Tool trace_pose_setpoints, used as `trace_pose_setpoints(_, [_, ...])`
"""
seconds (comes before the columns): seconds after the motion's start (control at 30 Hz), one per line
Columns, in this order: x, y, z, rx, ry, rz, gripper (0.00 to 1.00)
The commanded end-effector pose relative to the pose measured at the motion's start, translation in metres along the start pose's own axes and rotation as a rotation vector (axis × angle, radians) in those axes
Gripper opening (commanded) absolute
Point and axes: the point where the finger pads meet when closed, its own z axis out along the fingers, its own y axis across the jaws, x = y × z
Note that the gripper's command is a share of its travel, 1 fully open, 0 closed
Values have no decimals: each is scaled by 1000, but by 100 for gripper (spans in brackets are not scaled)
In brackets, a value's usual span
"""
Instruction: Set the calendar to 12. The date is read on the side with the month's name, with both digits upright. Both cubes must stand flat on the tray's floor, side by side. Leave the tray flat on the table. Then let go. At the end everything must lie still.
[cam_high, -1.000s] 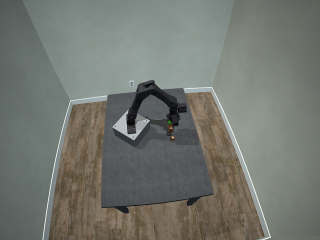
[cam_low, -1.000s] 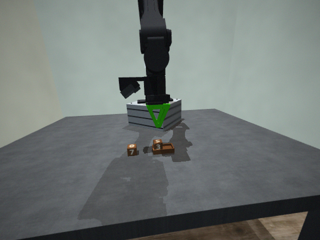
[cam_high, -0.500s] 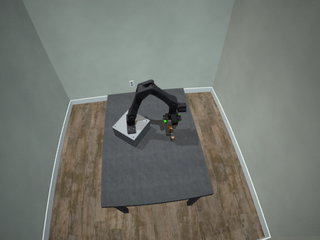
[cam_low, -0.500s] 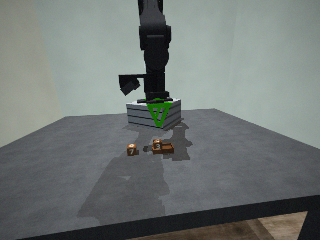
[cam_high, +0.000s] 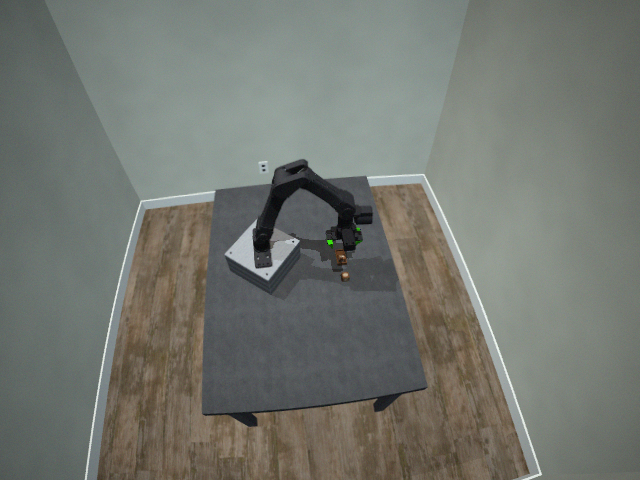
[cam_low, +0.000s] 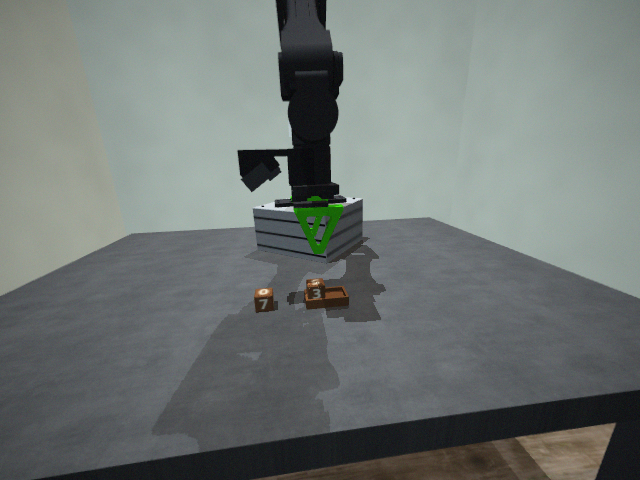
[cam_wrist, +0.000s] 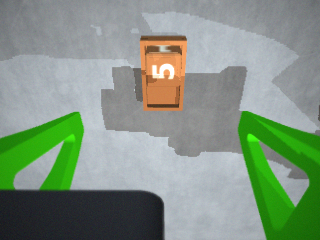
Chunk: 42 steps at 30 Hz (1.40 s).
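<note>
The brown wooden tray (cam_low: 337, 300) (cam_wrist: 144, 96) lies flat on the grey table (cam_low: 465, 320). One cube (cam_low: 314, 290) (cam_wrist: 163, 70) (cam_high: 340, 256) stands in the tray's left end, with 5 on top and 3 on the face toward the exterior camera. The tray's right half holds nothing. The other cube (cam_low: 264, 300) (cam_high: 344, 276) stands on the table left of the tray, showing 7 on its front and 0 on top. My gripper (cam_low: 316, 246) (cam_wrist: 160, 120) (cam_high: 343, 238) is open and empty, hanging well above the tray with its green fingers spread wide.
The arm's grey base block (cam_low: 341, 222) (cam_high: 263, 258) stands behind the tray. The table's edges are far from the tray and cubes.
</note>
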Motion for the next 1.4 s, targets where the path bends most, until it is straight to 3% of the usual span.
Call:
trace_pose_setpoints(0.0, [0,0,-4,-3,-2,-2,100])
trace_pose_setpoints(0.37, [-3,1,-3,-3,-2,-112,100])
trace_pose_setpoints(1.37, [-31,3,3,-1,-4,-1091,100])
